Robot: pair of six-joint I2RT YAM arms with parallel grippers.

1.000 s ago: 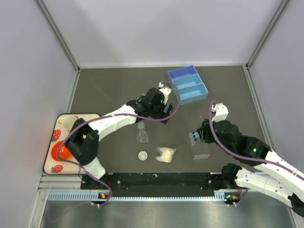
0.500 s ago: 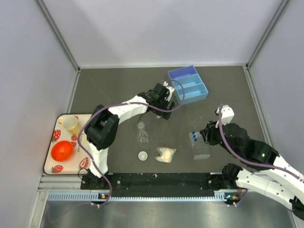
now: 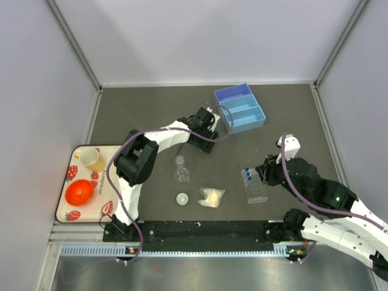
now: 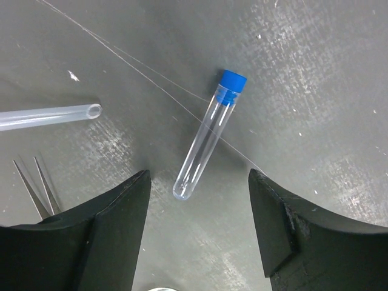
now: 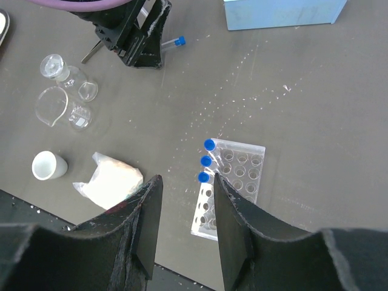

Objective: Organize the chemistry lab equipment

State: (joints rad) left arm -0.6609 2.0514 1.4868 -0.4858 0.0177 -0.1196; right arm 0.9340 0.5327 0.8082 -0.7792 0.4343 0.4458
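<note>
Left gripper (image 4: 199, 182), jaws apart, straddles a blue-capped tube (image 4: 209, 139) lying flat, not touching it. Right gripper (image 5: 187, 182), likewise apart and empty, hangs over the tube rack (image 5: 237, 176).

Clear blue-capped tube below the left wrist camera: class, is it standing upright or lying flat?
Lying flat: the clear blue-capped tube rests lengthwise on the dark table, its whole side showing.

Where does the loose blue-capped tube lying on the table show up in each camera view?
Top external: cannot make it out; the left gripper covers that spot.
Left wrist: loose tube mid-frame, ahead of the open jaws.
Right wrist: loose tube near top edge, left of centre.
Shared landmark: the left gripper.
</note>
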